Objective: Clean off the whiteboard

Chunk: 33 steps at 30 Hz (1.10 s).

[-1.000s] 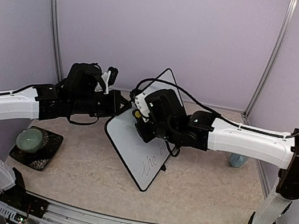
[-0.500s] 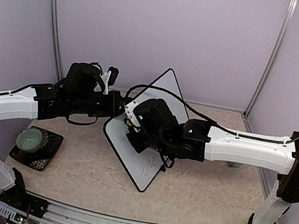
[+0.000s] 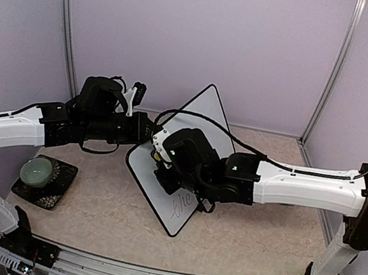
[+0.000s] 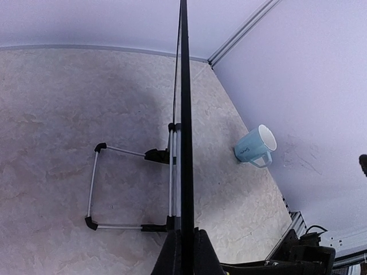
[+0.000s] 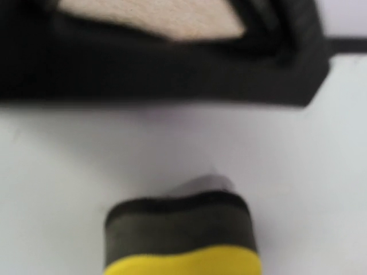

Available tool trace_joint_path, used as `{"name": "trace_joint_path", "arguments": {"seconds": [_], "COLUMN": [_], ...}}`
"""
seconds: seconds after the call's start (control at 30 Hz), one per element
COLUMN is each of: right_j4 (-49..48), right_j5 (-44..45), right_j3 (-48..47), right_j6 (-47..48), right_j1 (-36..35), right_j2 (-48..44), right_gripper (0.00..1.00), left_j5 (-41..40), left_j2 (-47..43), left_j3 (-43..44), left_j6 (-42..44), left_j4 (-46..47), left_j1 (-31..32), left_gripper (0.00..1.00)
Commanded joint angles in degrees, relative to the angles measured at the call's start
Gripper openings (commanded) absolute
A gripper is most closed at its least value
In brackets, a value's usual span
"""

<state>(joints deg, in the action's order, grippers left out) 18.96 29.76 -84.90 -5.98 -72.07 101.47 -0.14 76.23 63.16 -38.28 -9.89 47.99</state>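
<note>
The whiteboard stands tilted on its wire stand in the middle of the table. Dark handwriting remains near its lower corner. My left gripper is shut on the board's left edge; in the left wrist view the black frame runs edge-on between its fingertips. My right gripper presses a yellow sponge eraser, dark felt side first, flat against the white surface. Its own fingers are hidden in the right wrist view.
A pale green round thing sits on a black mat at the left. A light blue mug stands to the right of the board near the right wall. The board's wire stand rests on the table.
My right arm has swept the eraser down and to the left across the board. Less handwriting shows now than a second ago. The left arm has held still.
</note>
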Motion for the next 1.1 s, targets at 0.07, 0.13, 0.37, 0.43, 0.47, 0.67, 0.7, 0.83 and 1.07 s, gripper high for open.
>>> {"name": "trace_joint_path", "arguments": {"seconds": [0.07, 0.13, 0.37, 0.43, 0.47, 0.67, 0.7, 0.83, 1.07], "right_j4": [-3.8, -4.3, -8.1, -8.5, -9.1, -14.2, -14.5, -13.5, -8.3], "right_j5": [-11.7, -12.6, -15.9, -15.6, -15.3, -15.1, -15.5, -16.1, -16.4], "right_j3": [4.8, 5.8, 8.2, 7.6, 7.5, 9.8, 9.8, 8.9, 5.5], "right_j6": [5.0, 4.1, 2.4, 2.5, 2.3, -1.0, -1.6, -3.0, -3.7], "right_j1": [-5.0, -3.6, -0.3, -0.3, -0.2, 2.3, 3.1, 5.9, 11.9], "right_j2": [-1.2, -2.5, -4.7, -4.0, -4.0, -6.2, -6.2, -5.1, -3.2], "right_gripper": [0.00, 0.00, 0.00, 0.00, 0.00, 0.00, 0.00, 0.00, 0.00], "left_j5": [3.7, 3.7, 3.9, 4.0, 3.9, 3.8, 3.8, 4.1, 4.3], "left_j2": [0.6, 0.6, 1.1, 1.3, 1.3, 1.2, 1.3, 1.5, 1.6], "left_j3": [-0.2, -0.3, -0.3, -0.4, -0.4, -0.5, -0.5, -0.5, -0.4], "left_j6": [-0.7, -0.8, -1.0, -1.1, -1.1, -1.2, -1.2, -1.2, -1.1], "left_j4": [2.4, 2.5, 2.9, 3.0, 3.1, 3.0, 3.0, 3.2, 3.3], "left_j1": [1.7, 1.6, 1.5, 1.6, 1.5, 1.5, 1.5, 1.5, 1.5], "left_gripper": [0.00, 0.00, 0.00, 0.00, 0.00, 0.00, 0.00, 0.00, 0.00]}}
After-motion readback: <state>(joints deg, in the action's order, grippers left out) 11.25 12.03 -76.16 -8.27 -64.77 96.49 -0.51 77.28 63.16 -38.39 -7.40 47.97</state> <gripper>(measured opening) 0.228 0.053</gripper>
